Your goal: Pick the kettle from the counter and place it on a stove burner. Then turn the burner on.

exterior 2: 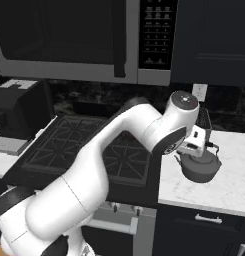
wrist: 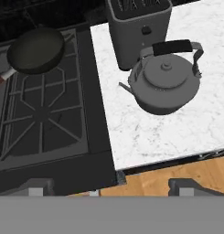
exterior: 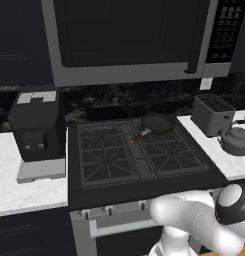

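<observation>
Grey metal, rigid and probably slick on its round body, the kettle (wrist: 164, 87) sits upright on the counter (wrist: 150, 132) at upper right of the hand view, so take its dark arched handle with your gripper (wrist: 109, 186), whose jaws stand apart.

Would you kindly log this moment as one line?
phase: approach | gripper: open, above counter edge | kettle: on counter, beside toaster | pan: on stove
</observation>
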{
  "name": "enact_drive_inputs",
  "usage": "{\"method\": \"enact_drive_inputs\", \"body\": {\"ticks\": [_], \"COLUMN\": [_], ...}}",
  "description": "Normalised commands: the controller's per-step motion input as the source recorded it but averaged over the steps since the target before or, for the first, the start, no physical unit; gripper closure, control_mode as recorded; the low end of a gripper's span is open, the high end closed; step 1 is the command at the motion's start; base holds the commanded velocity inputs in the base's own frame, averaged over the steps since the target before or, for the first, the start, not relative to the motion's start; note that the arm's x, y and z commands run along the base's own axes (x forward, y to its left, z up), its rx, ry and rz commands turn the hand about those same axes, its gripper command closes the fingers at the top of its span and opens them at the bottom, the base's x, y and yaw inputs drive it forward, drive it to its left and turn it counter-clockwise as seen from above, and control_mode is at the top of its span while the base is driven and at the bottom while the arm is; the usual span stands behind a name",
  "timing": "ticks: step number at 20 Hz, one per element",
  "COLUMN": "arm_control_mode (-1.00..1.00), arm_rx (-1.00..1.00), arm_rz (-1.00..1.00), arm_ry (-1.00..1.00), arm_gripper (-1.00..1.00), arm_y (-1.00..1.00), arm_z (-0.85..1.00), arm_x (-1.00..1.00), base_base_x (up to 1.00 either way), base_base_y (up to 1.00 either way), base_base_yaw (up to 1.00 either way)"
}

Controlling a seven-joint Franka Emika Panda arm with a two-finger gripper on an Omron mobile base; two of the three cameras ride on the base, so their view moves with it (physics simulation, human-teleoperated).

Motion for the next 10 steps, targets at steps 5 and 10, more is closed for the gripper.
{"method": "enact_drive_inputs", "body": {"ticks": [5, 10], "arm_control_mode": [-1.00, -1.00], "arm_rx": [0.14, 0.26], "arm_rz": [0.03, -0.17], "arm_ry": [0.03, 0.23], "arm_gripper": [-1.00, -1.00], "arm_y": [-1.00, -0.42], "arm_z": [-0.27, -0.74], "arm_x": [1.00, 1.00], "base_base_x": [0.00, 0.00], "base_base_y": [0.00, 0.00], "base_base_yaw": [0.00, 0.00]}}
